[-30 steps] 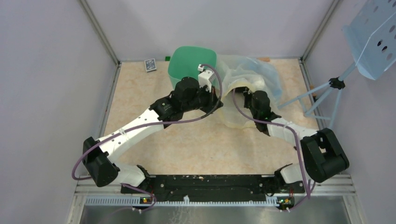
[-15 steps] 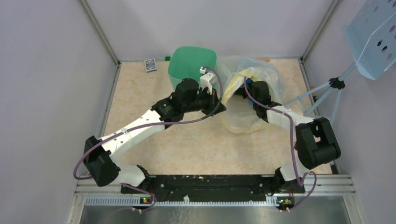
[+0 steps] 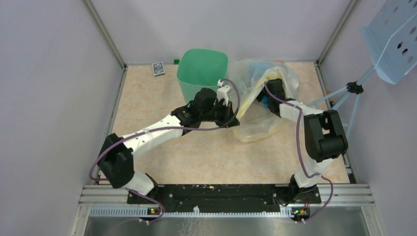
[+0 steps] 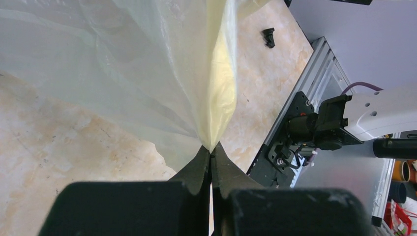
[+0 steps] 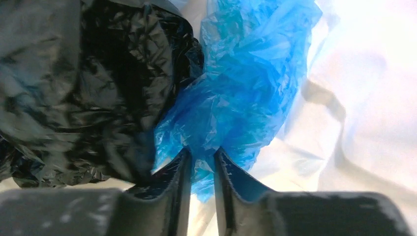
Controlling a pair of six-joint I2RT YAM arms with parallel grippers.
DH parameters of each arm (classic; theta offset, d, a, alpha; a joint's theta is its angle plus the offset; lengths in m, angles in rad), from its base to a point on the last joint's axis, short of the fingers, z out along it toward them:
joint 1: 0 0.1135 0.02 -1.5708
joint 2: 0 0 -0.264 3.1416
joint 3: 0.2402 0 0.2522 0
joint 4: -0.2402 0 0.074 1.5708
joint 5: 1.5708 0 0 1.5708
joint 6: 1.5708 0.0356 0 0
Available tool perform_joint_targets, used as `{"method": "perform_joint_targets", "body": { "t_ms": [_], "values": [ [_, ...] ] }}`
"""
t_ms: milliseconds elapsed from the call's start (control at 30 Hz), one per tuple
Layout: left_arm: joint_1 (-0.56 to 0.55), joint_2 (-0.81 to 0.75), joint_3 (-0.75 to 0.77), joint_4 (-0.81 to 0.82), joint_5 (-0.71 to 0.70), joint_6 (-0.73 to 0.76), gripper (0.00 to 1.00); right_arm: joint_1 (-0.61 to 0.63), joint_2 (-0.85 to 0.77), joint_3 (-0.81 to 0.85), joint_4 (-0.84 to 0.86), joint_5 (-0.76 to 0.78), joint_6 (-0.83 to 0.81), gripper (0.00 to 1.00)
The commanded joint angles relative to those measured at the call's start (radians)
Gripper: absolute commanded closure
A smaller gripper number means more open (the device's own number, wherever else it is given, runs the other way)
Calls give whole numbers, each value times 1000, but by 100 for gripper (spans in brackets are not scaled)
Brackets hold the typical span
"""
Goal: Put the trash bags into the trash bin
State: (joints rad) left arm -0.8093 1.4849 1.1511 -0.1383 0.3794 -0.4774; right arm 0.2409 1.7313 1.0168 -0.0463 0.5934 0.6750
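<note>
The mint-green trash bin (image 3: 186, 81) stands upright at the back of the table. To its right lies a large clear yellowish bag (image 3: 255, 125). My left gripper (image 3: 235, 118) is shut on that bag's edge (image 4: 216, 98), and its jaws (image 4: 211, 150) pinch the film tight. My right gripper (image 3: 268, 96) reaches inside the clear bag. In the right wrist view its fingers (image 5: 202, 152) close on a fold of the crinkly blue trash bag (image 5: 246, 73). A crumpled black bag (image 5: 98, 73) lies against the blue one on its left.
A card deck (image 3: 158, 68) and a small green cube (image 3: 174, 61) lie by the back wall, left of the bin. A pale-blue perforated panel (image 3: 393, 39) on a stand (image 3: 351, 88) rises at the right. A small black piece (image 4: 268, 37) lies on the tabletop.
The right arm has pushed deeper into the clear bag; its jaws spread and then narrowed onto the blue bag. The left arm has lowered the clear bag's edge.
</note>
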Motion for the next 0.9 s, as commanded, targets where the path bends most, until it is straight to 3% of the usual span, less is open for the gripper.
{"method": "perform_joint_targets", "body": {
  "t_ms": [0, 33, 133, 433, 633, 800, 867],
  "values": [
    [5, 43, 19, 60, 57, -7, 100, -9, -54, -8, 22, -22, 2, 96],
    [4, 58, 27, 58, 64, -7, 100, -9, -89, -34, 37, -52, -19, 100],
    [3, 99, 54, 43, 68, -5, 100, -9, -188, -75, 62, -186, -64, 100],
    [4, 235, 175, 12, 36, 18, 100, -9, -577, -226, 49, -924, -216, 100],
    [2, 284, 220, -23, -39, 46, 100, -9, -862, -255, -131, -964, -261, 100],
    [2, 322, 232, -18, -93, 40, 100, -9, -1010, -234, -180, -1099, -280, 100],
    [2, 342, 246, -16, -97, 31, 100, -9, -1044, -226, -212, -1062, -274, 100]
  ]
}}
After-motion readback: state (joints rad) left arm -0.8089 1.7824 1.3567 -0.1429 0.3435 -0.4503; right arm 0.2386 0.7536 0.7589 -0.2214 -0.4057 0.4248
